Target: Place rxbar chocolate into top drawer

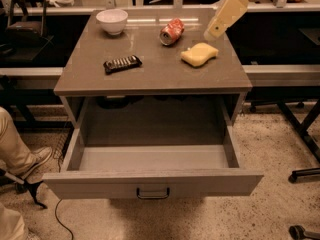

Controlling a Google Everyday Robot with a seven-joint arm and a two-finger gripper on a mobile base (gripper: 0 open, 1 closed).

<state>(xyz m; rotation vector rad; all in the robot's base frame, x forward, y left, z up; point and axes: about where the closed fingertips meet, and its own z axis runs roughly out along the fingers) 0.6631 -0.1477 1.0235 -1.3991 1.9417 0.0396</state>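
— Where do we see the rxbar chocolate [122, 63]?

— We see it lying flat on the cabinet top [150, 81], left of the middle, in front of the white bowl [112, 21].

— And the gripper [213, 31]?

— We find it hanging over the far right corner of the top, slanting down towards the yellow sponge [199, 54] and just right of the red can [172, 31]. It is well apart from the bar. Whether it is open or closed we cannot tell, and we see nothing in it.

— The top drawer [152, 183]?

— We see it pulled out beneath the top, towards us, its dark loop handle [153, 193] at the middle of the front panel.
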